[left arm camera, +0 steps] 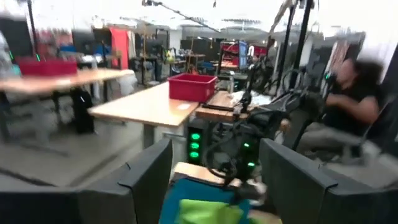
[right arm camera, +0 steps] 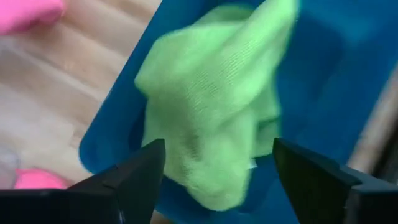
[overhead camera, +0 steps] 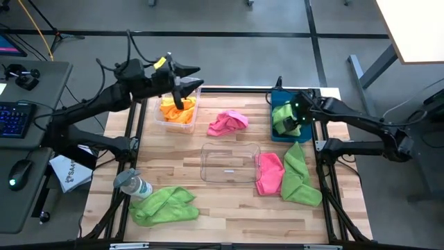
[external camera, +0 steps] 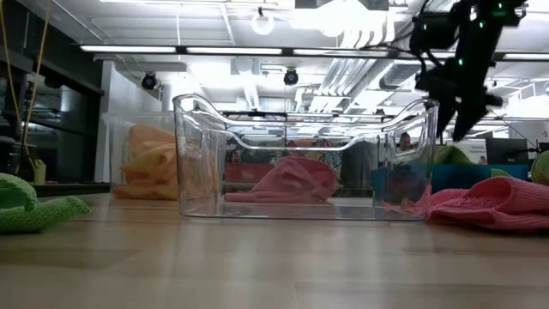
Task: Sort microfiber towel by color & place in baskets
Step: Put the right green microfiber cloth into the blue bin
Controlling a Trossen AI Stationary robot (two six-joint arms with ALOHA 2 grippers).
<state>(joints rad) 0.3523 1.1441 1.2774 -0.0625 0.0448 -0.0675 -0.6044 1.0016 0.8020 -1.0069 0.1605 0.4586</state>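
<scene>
My left gripper (overhead camera: 189, 80) (left arm camera: 214, 180) hangs open above the far-left clear basket (overhead camera: 158, 118), which holds orange towels (overhead camera: 177, 111) (external camera: 150, 163). My right gripper (overhead camera: 295, 114) (right arm camera: 217, 168) (external camera: 459, 86) is open just above the blue basket (overhead camera: 274, 132) (right arm camera: 323, 56). A lime green towel (overhead camera: 283, 118) (right arm camera: 211, 106) lies bunched in that basket, below the fingers. A second clear basket (overhead camera: 229, 163) (external camera: 300, 154) stands empty mid-table. Loose on the table lie two pink towels (overhead camera: 227, 123) (overhead camera: 269, 173) and two green ones (overhead camera: 300, 173) (overhead camera: 163, 205).
A clear plastic bottle (overhead camera: 132, 184) lies near the table's left edge beside the near-left green towel. A white printed bag (overhead camera: 69, 170) sits off the table's left side. Bare wood shows along the near edge and between the baskets. A person (left arm camera: 351, 93) sits in the room beyond.
</scene>
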